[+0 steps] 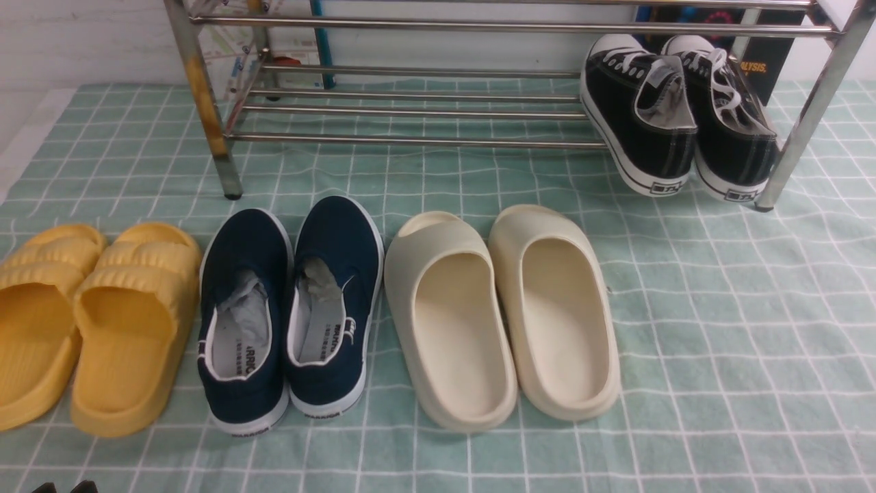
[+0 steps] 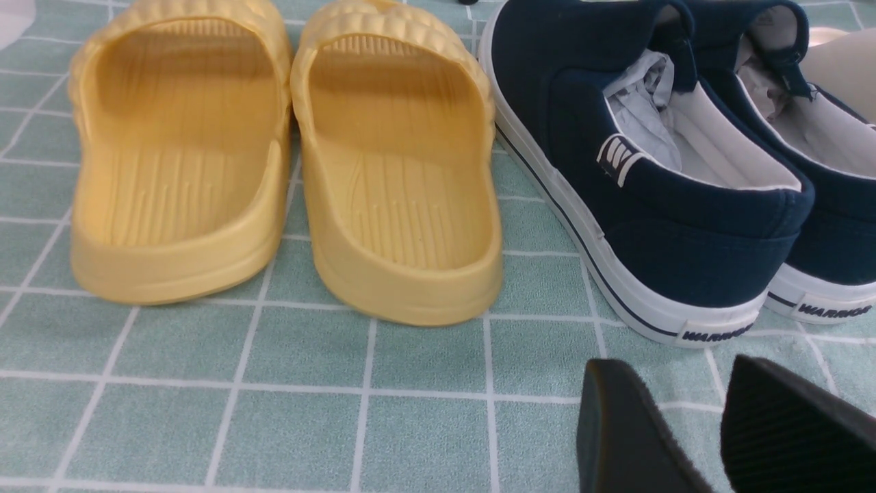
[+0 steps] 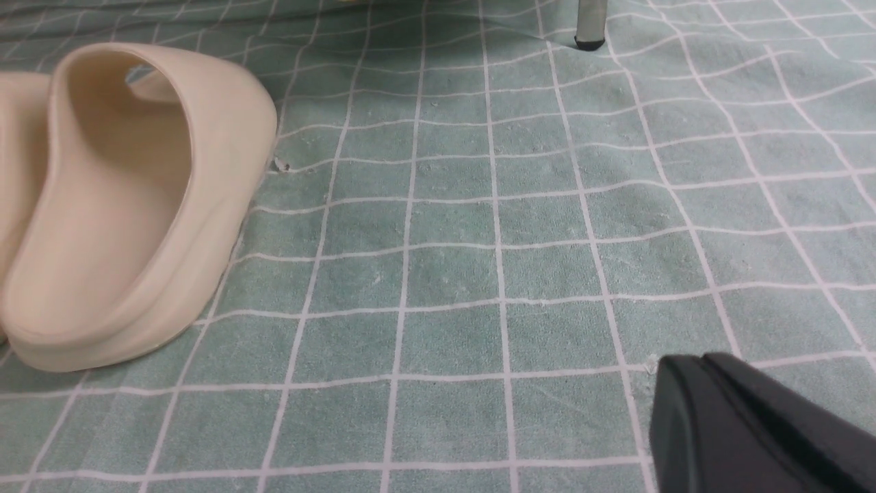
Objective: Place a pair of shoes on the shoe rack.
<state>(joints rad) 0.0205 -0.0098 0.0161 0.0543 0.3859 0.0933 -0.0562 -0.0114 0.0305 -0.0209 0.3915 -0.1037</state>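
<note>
Sneakers (image 1: 677, 116) sit on the shoe rack (image 1: 410, 142), two o'clock and well apart from the spread left gripper (image 2: 677, 390); right gripper (image 3: 691, 383) pressed together, empty.

WARRIOR on heels of the navy slip-ons (image 2: 684, 226); perhaps "OLYSIS," on a dark box (image 1: 773, 61).

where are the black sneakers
In the front view, the black sneakers sit at the right end of the shoe rack, on its lower tubes by the right leg, heels toward the camera.
</note>
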